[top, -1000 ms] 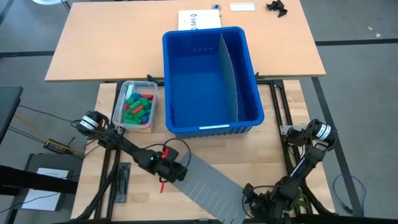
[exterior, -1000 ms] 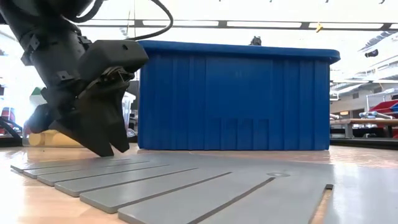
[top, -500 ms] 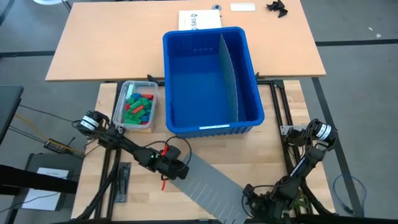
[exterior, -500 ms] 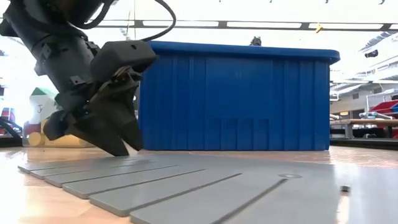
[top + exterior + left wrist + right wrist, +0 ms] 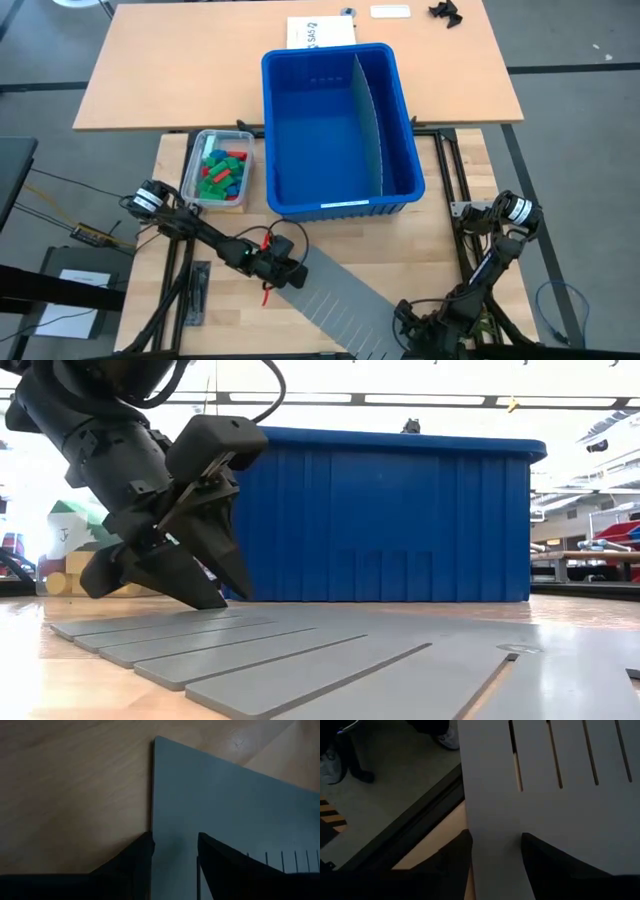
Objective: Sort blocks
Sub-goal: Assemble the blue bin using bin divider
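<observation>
The left gripper [image 5: 290,275] has shifted along the grey slotted panel [image 5: 340,305], fingers straddling its edge, blocks [image 5: 222,172] well apart.

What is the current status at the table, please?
Left gripper and right gripper each straddle an end of the grey slotted divider. Blocks untouched in clear tub. Blue bin empty except for a grey panel.

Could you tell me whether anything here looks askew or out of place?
Yes: the grey slotted panel lies diagonally across the table, its lower end overhanging the edge. The left claw straddles one corner, the right claw the other end.
</observation>
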`<state>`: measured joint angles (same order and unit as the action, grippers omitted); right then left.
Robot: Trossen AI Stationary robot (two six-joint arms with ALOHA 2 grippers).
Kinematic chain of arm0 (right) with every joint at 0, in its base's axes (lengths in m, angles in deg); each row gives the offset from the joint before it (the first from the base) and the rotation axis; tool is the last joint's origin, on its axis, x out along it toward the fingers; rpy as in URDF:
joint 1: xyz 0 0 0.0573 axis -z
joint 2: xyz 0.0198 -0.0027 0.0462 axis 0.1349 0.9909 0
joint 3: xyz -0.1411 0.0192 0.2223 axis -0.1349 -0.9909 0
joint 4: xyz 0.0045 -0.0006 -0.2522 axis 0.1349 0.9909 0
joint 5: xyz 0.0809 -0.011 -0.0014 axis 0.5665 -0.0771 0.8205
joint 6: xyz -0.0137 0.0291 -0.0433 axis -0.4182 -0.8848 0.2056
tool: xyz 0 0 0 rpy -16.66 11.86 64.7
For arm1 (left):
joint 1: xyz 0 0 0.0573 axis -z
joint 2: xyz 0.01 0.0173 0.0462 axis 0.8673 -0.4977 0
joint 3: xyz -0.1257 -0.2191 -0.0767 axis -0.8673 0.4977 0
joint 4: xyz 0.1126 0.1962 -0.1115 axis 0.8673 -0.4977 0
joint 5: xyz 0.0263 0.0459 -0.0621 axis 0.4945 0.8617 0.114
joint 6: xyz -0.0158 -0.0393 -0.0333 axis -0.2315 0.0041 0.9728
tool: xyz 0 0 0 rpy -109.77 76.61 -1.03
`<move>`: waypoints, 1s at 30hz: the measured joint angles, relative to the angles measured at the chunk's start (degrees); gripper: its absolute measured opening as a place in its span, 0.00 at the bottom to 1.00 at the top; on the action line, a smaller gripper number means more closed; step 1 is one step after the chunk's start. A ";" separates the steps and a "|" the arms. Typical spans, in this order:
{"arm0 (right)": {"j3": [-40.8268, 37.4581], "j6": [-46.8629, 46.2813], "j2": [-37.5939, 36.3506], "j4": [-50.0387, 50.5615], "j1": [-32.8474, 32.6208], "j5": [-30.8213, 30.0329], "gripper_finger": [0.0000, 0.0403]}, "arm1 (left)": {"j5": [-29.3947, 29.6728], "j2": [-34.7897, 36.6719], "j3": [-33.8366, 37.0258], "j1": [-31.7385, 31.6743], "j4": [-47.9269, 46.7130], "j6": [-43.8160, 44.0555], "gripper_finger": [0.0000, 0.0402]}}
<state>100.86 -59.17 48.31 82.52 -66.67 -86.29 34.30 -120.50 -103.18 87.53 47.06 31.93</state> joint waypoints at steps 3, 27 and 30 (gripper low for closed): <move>0.44 0.10 -0.03 0.61 -0.37 -0.60 0.41 | 0.89 -0.04 -0.03 0.10 -0.02 0.08 0.42; 10.98 -9.45 -0.63 22.22 -1.06 -7.00 0.36 | 6.75 -0.17 -0.46 0.23 0.35 -0.33 0.42; 13.15 -13.44 -0.68 23.35 -1.38 -1.75 0.36 | 6.44 0.70 -1.15 0.44 0.93 -4.51 0.42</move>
<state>114.01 -72.60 47.63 105.87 -68.05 -88.04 40.74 -119.80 -104.33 87.98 47.99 27.42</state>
